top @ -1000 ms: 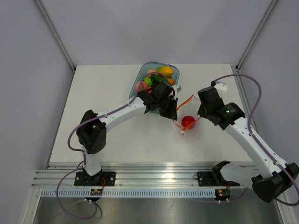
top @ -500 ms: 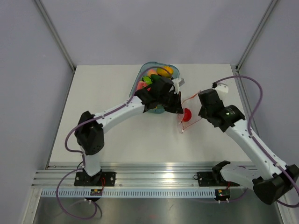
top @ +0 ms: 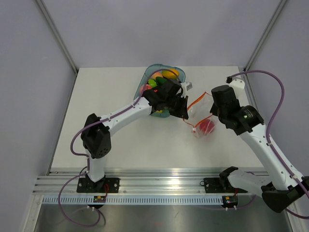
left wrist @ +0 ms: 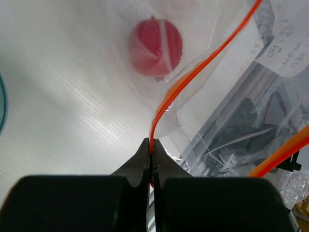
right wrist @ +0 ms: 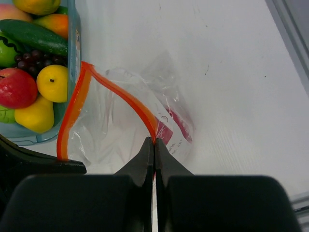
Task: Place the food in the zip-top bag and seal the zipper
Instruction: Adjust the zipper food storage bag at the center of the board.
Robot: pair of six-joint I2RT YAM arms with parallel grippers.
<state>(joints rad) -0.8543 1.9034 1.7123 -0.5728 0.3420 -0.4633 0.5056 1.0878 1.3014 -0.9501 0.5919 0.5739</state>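
The clear zip-top bag (top: pixel 200 120) hangs between both grippers just right of the tray, with one red apple (top: pixel 207 126) inside it. My left gripper (top: pixel 186 112) is shut on one side of the orange zipper (top: pixel 195 103); my right gripper (top: pixel 212 110) is shut on the other side. In the left wrist view the fingertips of the left gripper (left wrist: pixel 152 145) pinch the zipper (left wrist: pixel 193 77), and the apple (left wrist: pixel 155 41) lies beyond in the bag. In the right wrist view the right gripper (right wrist: pixel 154 141) clamps the zipper (right wrist: pixel 126 97), and the bag's mouth gapes.
A translucent blue tray (top: pixel 148 73) behind the left gripper holds more food: a cucumber (right wrist: pixel 34 36), a lemon (right wrist: pixel 52 83), a red apple (right wrist: pixel 17 88), plus purple grapes (right wrist: pixel 29 60). The table's right edge (right wrist: pixel 289 29) is close by.
The bag and its apple have shifted to the right and a little nearer. The right arm swung outward to the right, and the left gripper followed, both still holding the zipper.
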